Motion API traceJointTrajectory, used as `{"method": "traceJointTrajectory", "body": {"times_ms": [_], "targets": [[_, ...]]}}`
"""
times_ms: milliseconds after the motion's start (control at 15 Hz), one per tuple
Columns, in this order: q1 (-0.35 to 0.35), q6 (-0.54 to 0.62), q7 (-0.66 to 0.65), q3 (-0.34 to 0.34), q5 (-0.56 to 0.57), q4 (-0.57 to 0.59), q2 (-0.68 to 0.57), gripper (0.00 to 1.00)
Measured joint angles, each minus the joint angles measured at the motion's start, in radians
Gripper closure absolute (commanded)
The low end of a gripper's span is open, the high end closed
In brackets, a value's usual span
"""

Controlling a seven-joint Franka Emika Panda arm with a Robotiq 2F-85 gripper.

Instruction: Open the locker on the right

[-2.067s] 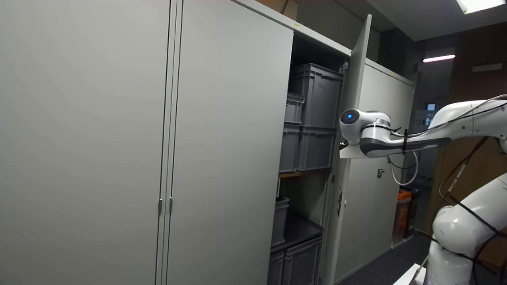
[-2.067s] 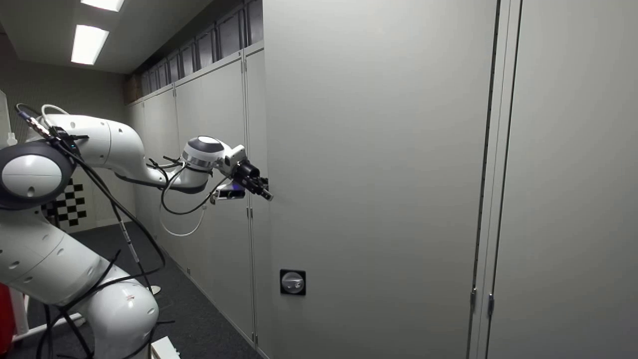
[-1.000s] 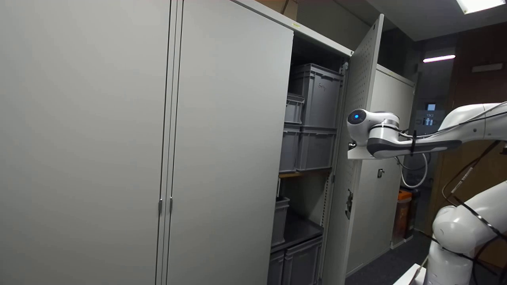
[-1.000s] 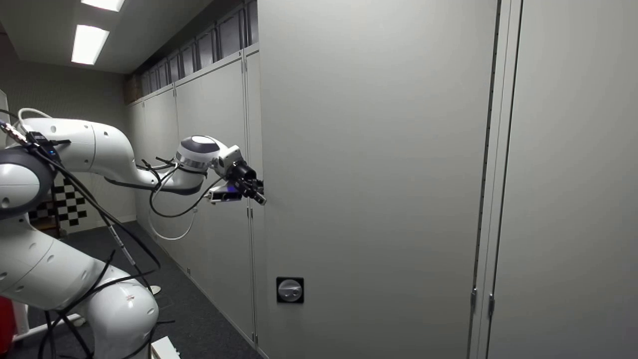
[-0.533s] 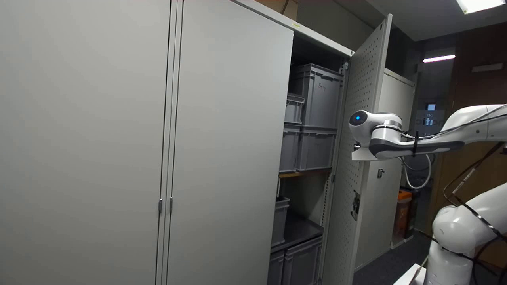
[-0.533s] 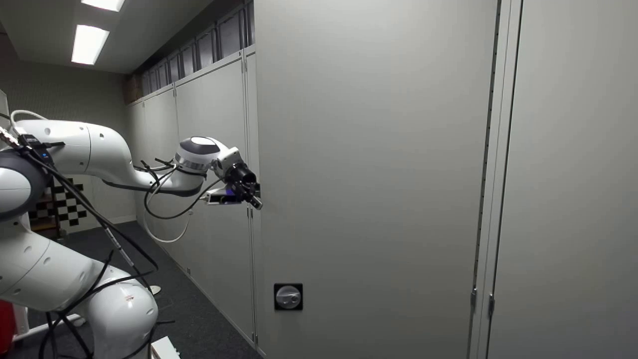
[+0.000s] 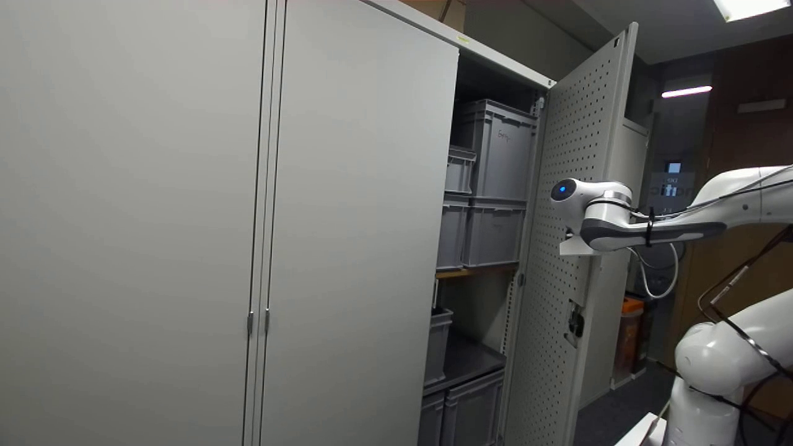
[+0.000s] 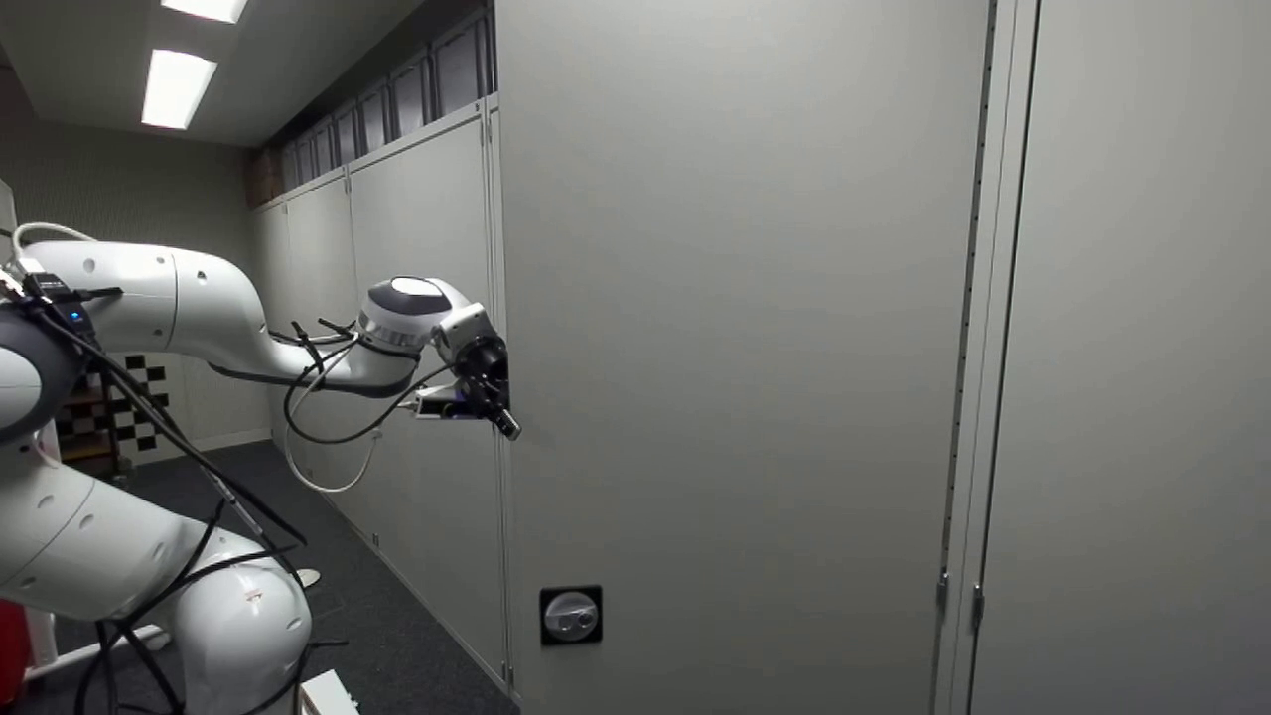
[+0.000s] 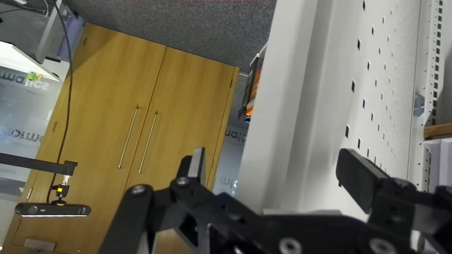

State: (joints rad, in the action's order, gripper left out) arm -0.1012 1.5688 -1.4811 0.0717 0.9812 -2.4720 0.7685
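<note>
The locker (image 7: 503, 62) stands open in an exterior view. Its narrow grey door is swung well outward, with the perforated inner face (image 7: 573, 133) and latch mechanism (image 7: 576, 323) showing. An exterior view shows the door's flat outer face (image 8: 735, 298) with the black latch (image 8: 571, 616) low near its free edge. In the wrist view my gripper (image 9: 272, 160) is open, its fingers spread on either side of the door's free edge (image 9: 275, 141). A gap shows between the left finger and the edge. Contact at the right finger is unclear. One finger (image 8: 504, 422) shows before the outer face; the other is hidden.
Grey bins (image 7: 495, 232) fill the locker's shelves. A closed wide grey door (image 7: 359, 217) stands beside the opening. Closed cabinets (image 8: 427, 298) line the wall beyond the arm. Orange-lidded bin (image 7: 630, 306) stands behind the door. Wooden cabinet (image 9: 116, 88) shows in the wrist view.
The locker door has swung further open, showing more of its perforated inner face. The gripper has moved outward along with the door edge and tilted slightly downward.
</note>
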Motion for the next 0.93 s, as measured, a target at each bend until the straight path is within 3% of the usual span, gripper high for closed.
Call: {"method": "traceJointTrajectory", "body": {"times_ms": [467,933], "targets": [[0.011,-0.001,0.000,-0.007,0.000,-0.002,0.007,0.00],[0.002,0.005,0.006,0.031,0.000,0.005,0.007,0.00]]}}
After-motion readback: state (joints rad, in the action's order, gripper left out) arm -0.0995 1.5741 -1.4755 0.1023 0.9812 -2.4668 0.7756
